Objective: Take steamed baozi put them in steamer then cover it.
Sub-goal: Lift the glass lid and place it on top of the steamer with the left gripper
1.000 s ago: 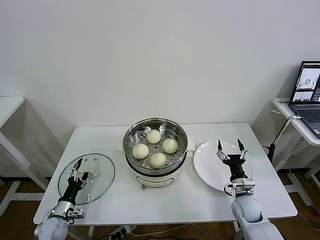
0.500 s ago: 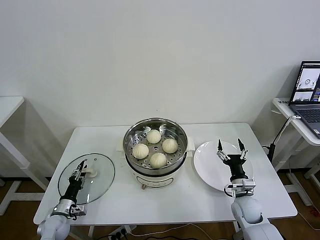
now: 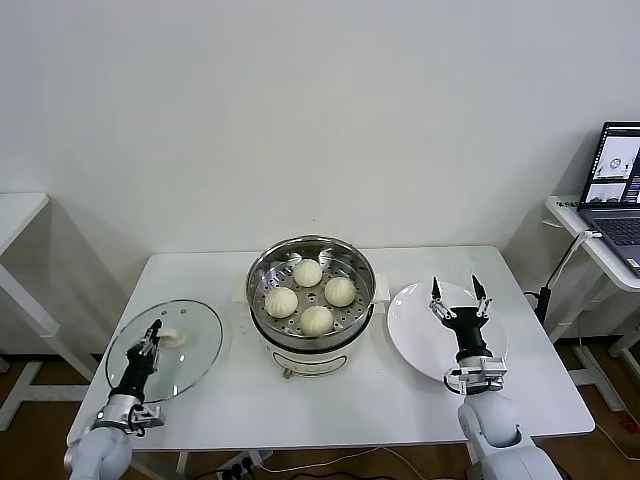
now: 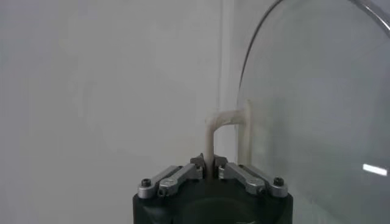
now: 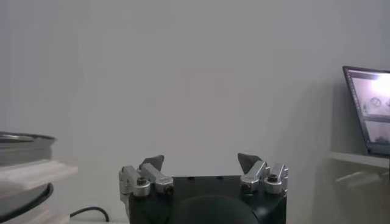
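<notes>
White table point(image 3: 330, 400); left gripper point(image 3: 152, 335) clamps cover point(image 3: 180, 365) handle near left edge; right gripper point(image 3: 456, 296) splayed above plate point(image 3: 410, 335); steamer point(image 3: 311, 300) between.

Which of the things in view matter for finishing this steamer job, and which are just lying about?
Job:
- four baozi, already in the steamer
- glass cover, its handle clamped by the left gripper

Lying about:
- white plate, right gripper open over it
- laptop on the side table

A lab/test room is suggested: bare white wall point(image 3: 320, 110), plain white table point(image 3: 330, 400), laptop point(image 3: 612, 180) on side stand.
</notes>
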